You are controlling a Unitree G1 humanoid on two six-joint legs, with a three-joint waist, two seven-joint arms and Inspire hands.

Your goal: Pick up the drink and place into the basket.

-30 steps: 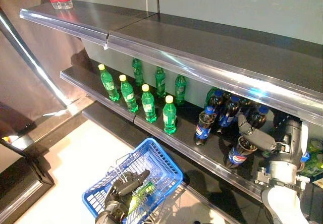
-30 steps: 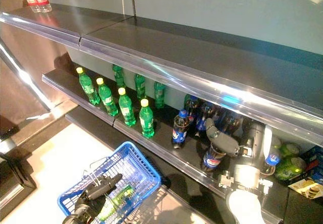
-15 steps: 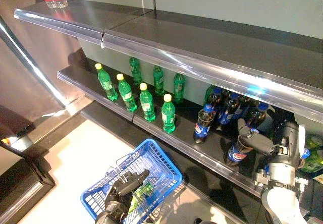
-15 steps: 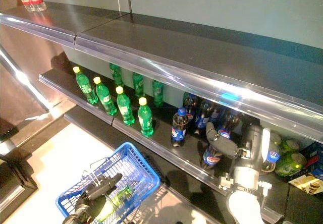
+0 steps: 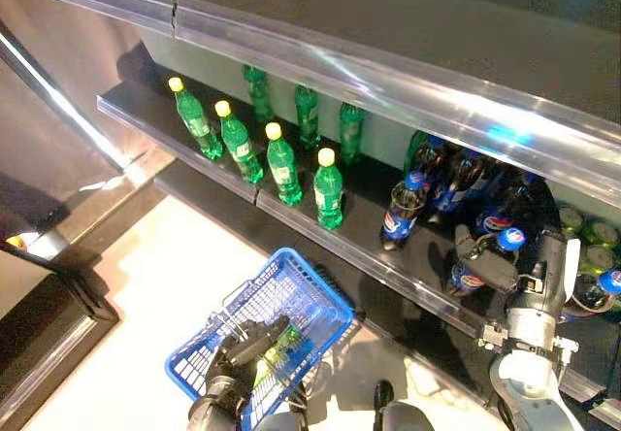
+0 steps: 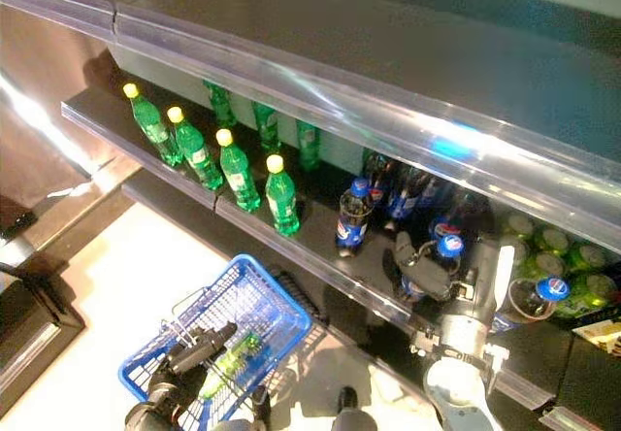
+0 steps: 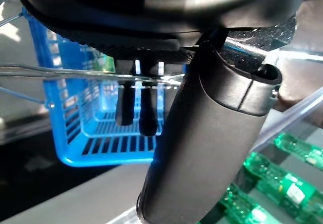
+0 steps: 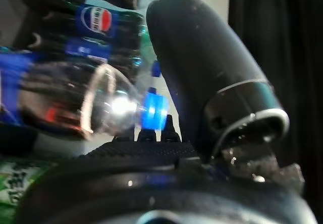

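A cola bottle (image 5: 469, 278) with a blue cap stands on the lower shelf (image 5: 320, 237) at the right. My right hand (image 5: 482, 264) is open at it, thumb across its front. The right wrist view shows the cola bottle (image 8: 75, 103) in front of the palm beside the thumb (image 8: 202, 62). Below the shelf hangs the blue basket (image 5: 291, 285), carried by my left hand (image 5: 243, 348), which is shut on its wire handle (image 7: 60, 72). A green bottle (image 5: 279, 351) lies inside the basket.
Two rows of green bottles (image 5: 281, 164) stand on the shelf's left part, and more cola bottles (image 5: 427, 188) crowd behind my right hand. Green drinks (image 5: 592, 247) sit at the far right. A clear strip (image 5: 388, 276) lines the shelf's front edge, with an upper shelf (image 5: 388, 72) overhanging.
The camera has tipped downward, shifting the whole scene. My open right hand has come down at the cola bottle, which still stands upright. The left hand and basket are unchanged.
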